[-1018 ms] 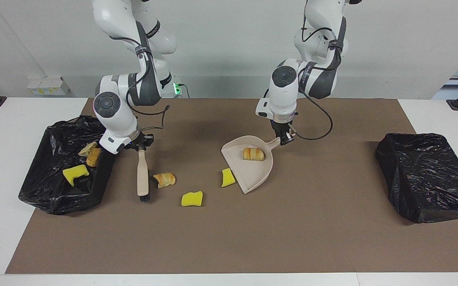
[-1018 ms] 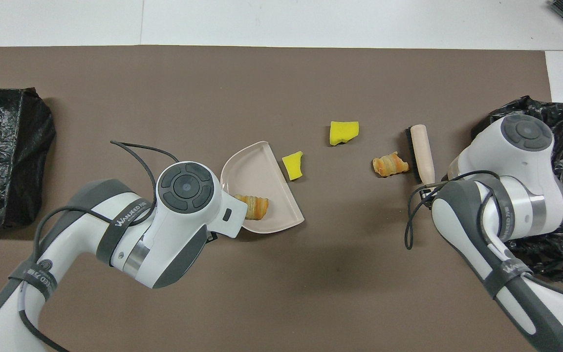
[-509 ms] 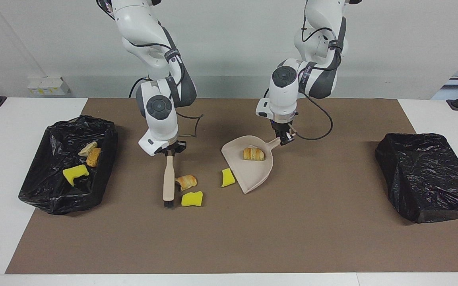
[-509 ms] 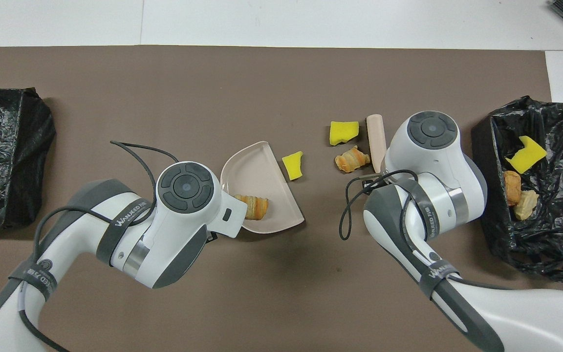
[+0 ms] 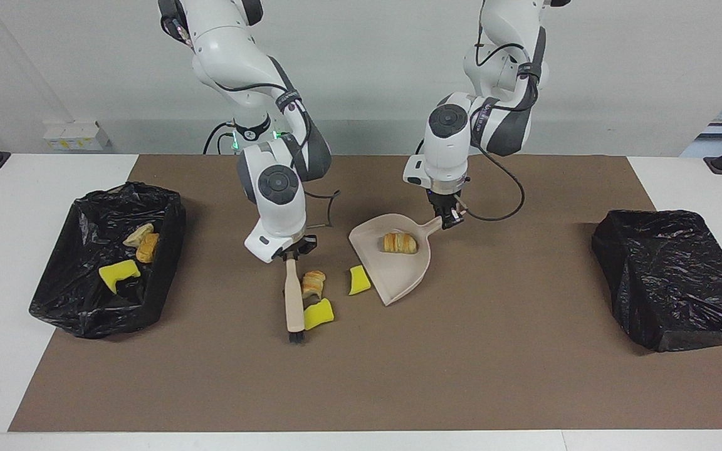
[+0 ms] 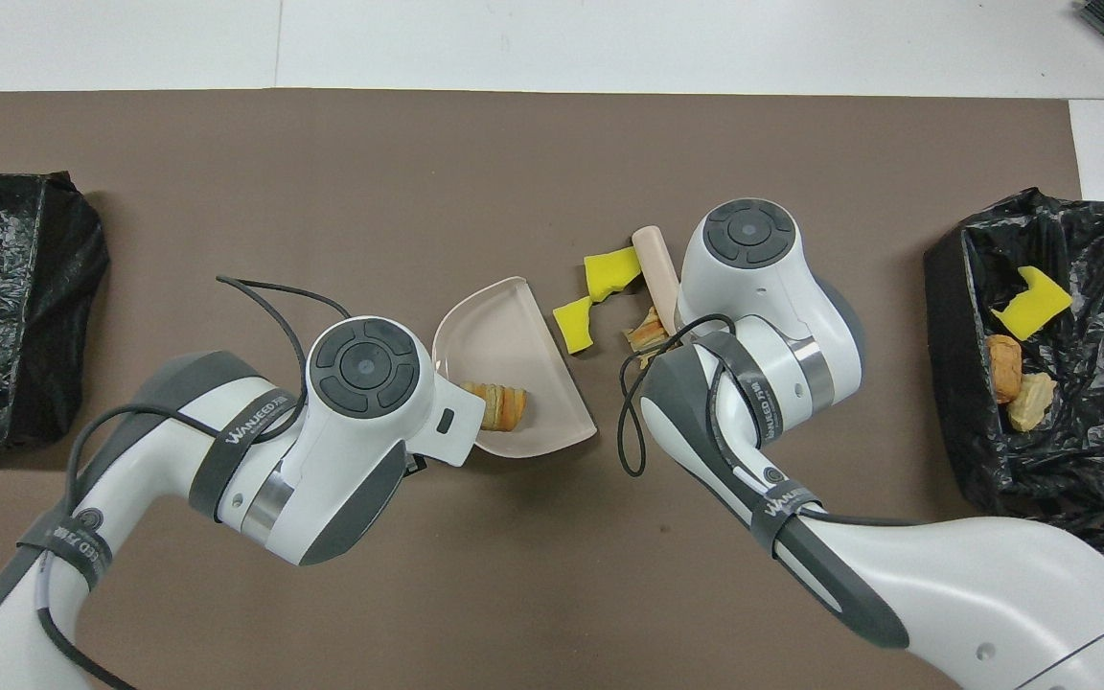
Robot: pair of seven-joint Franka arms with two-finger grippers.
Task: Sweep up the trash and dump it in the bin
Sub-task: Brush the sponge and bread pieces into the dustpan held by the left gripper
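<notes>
My right gripper (image 5: 290,254) is shut on the handle of a beige brush (image 5: 294,302) whose bristles rest on the brown mat. Against the brush lie trash pieces: a croissant bit (image 5: 313,283) and a yellow sponge chunk (image 5: 319,314). Another yellow sponge chunk (image 5: 358,280) lies at the mouth of the beige dustpan (image 5: 400,275). A croissant piece (image 5: 400,243) sits in the pan. My left gripper (image 5: 446,219) is shut on the pan's handle. The open black-lined bin (image 5: 98,316) at the right arm's end holds a sponge chunk (image 5: 118,274) and bread bits (image 5: 142,242).
A second black bag-covered box (image 5: 674,275) stands at the left arm's end of the table. In the overhead view both wrists hide their grippers; the brush handle (image 6: 655,266), dustpan (image 6: 494,335) and bin (image 6: 954,287) show.
My right arm has swept the brush from beside the bin toward the dustpan, pushing the croissant bit and one sponge chunk along. The left arm and dustpan have stayed still.
</notes>
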